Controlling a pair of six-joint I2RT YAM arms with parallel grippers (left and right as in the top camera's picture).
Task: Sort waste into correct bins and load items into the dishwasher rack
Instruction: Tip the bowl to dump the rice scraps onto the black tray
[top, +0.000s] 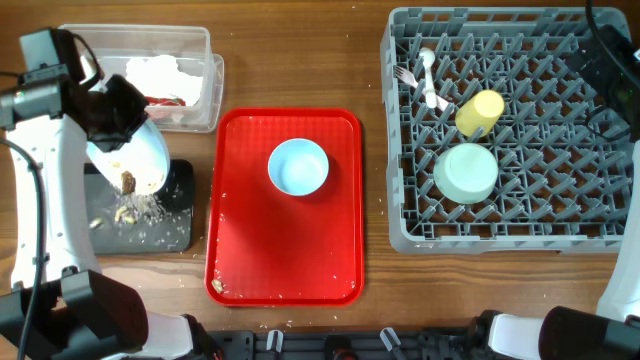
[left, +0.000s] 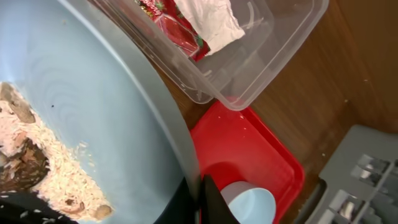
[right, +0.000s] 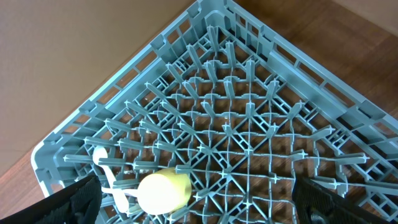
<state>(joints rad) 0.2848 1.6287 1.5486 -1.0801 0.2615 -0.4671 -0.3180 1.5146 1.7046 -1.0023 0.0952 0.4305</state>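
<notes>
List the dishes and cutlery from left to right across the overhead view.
large light blue plate → small light blue bowl → white plastic fork and spoon → small yellow cup. Mint green bowl omitted: it overlaps the last two.

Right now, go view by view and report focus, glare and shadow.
Overhead: even light, sharp throughout, a soft sheen on the red tray. Left wrist: the light blue plate fills the left side, very close and slightly soft; the clear tub catches pale highlights. Right wrist: the rack is crisp, the fingers at the bottom corners dark and blurred.
</notes>
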